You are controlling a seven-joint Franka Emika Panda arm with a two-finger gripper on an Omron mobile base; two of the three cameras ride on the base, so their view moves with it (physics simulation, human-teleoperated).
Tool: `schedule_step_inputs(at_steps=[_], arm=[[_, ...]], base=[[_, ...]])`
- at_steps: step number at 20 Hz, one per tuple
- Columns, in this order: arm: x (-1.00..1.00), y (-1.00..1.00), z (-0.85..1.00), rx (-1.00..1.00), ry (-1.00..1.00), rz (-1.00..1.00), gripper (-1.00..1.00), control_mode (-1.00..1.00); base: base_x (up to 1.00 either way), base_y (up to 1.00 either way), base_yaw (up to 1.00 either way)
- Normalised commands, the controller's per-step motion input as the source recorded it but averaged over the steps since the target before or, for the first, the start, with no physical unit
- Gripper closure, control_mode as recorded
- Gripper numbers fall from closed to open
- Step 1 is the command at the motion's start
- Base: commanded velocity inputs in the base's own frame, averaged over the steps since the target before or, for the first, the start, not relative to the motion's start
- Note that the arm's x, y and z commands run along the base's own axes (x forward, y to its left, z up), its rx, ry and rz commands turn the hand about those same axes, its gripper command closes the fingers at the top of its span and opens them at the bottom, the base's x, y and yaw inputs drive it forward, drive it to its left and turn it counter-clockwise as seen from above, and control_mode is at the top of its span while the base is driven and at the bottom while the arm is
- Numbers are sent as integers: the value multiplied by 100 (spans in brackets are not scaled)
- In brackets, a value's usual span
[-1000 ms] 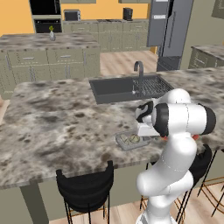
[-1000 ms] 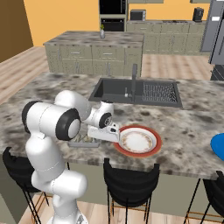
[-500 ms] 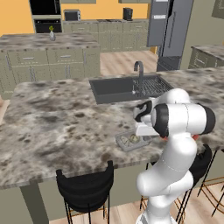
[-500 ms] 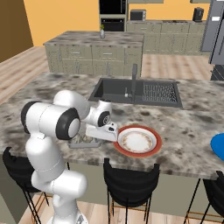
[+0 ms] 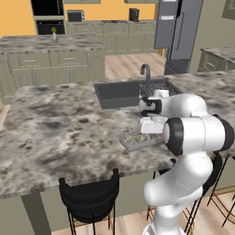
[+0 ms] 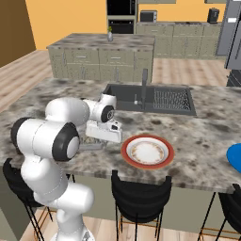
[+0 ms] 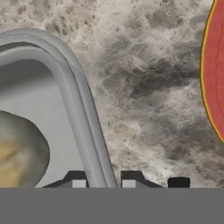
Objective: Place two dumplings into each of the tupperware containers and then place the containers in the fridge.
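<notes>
My gripper is clamped on the container rim, dumplings inside, plate off to its side. I'd lift level and slowly so nothing spills.

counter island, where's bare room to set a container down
Free: the wide marble stretch of the island counter left of the container, and the strip between plate and sink. Crowded: around the container, where the gripper grips its rim.
</notes>
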Motion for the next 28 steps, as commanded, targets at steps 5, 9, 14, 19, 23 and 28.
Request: schedule_step_inputs(at_steps=[5, 9, 14, 19, 23, 28], arm=[[-93, 29, 100, 0, 0, -12, 100, -100], [-68, 6, 91, 0, -5, -29, 100, -100], [-13, 31, 46, -7, -1, -54, 100, -100], [-14, 30, 9, -9, 17, -73, 100, -100], [-2, 11, 0, -9, 18, -88, 100, -100], [10, 43, 2, -16, 0, -82, 100, -100]], base=[[0, 0, 0], [0, 0, 0], [0, 0, 0], [0, 0, 0], [0, 0, 0], [0, 0, 0]])
